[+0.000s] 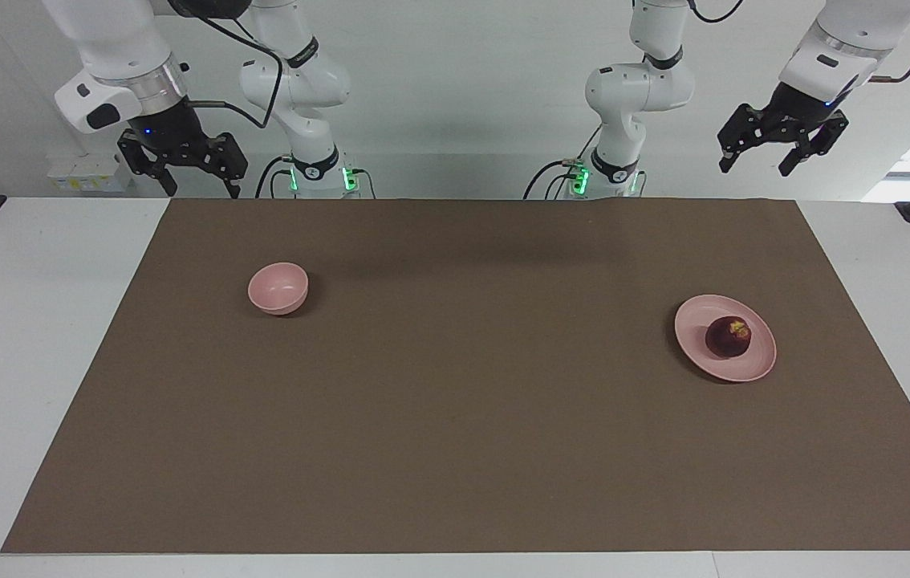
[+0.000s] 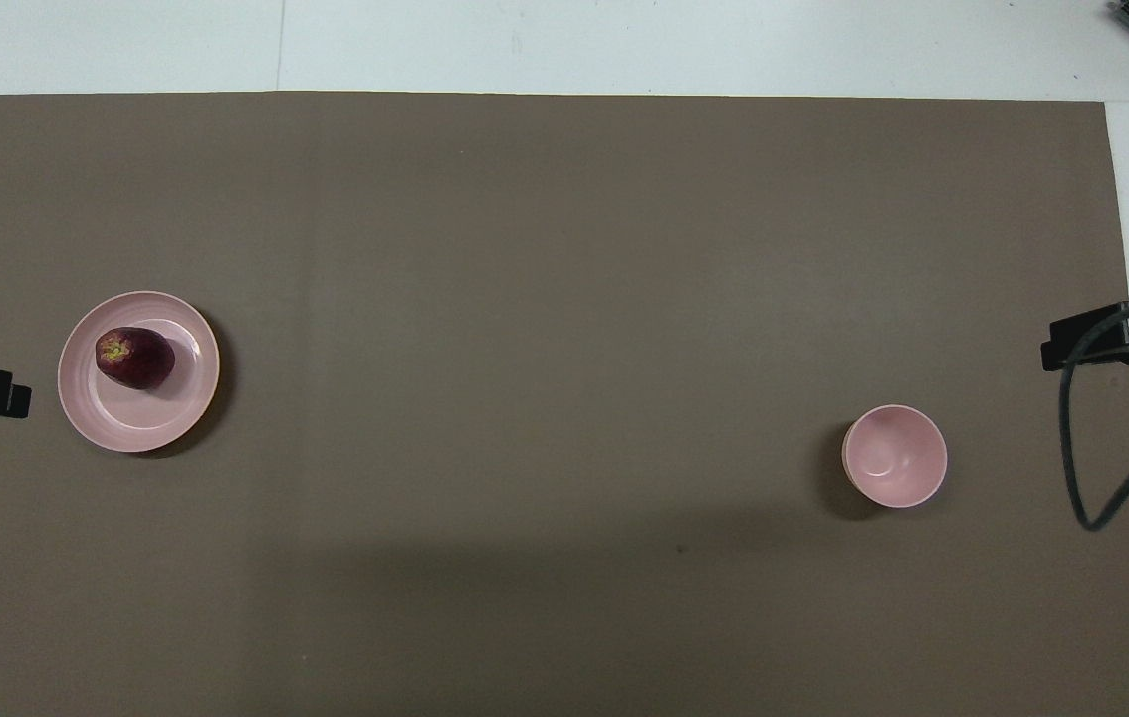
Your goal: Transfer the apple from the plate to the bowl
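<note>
Nothing started: the small dark red apple (image 1: 729, 336) sits on the flat pale pink plate (image 1: 696, 348) at the left arm's end of the brown mat (image 1: 471, 449). Left gripper (image 1: 768, 152) hangs high, claw wide, empty. Right gripper (image 1: 192, 172) waits, claw wide, empty. Likely best: left arm drops straight over the apple, pinches its widest part, lifts clear of the rim, carries to the small deep pink bowl (image 1: 278, 287). Count: one apple, one plate, one bowl.

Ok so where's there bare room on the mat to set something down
Nearly everywhere: the brown mat lies bare between the bowl and the plate, and along its edge farthest from the robots. The apple fills part of the plate. Nowhere is crowded.
</note>
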Controlling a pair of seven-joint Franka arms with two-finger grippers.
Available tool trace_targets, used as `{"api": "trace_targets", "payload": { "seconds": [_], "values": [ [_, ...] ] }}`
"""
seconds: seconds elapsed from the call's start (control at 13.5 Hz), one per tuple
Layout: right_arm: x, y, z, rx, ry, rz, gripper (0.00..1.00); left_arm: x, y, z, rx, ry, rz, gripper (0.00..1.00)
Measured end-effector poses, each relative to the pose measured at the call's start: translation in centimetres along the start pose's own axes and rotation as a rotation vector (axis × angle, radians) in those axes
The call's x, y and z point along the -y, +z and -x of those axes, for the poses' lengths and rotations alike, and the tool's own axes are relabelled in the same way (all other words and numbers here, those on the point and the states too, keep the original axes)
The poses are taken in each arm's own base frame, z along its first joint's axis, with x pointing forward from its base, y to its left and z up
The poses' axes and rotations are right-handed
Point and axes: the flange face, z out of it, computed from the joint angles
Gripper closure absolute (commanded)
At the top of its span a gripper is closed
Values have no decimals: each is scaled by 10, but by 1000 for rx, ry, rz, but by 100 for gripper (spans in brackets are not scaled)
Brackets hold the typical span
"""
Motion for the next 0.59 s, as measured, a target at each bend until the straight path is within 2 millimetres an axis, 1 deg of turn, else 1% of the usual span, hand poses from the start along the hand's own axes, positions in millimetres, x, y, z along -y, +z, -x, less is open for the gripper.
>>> {"api": "trace_targets", "payload": {
  "seconds": [0.37,0.45,0.59],
  "values": [
    [0,0,0,0,0,0,0,-1,-1,-2,-20,2,1,0],
    [0,0,0,0,0,0,0,0,2,-5,-34,0,1,0],
    [0,0,0,0,0,0,0,8,15,-15,-73,-15,0,0]
  ]
}}
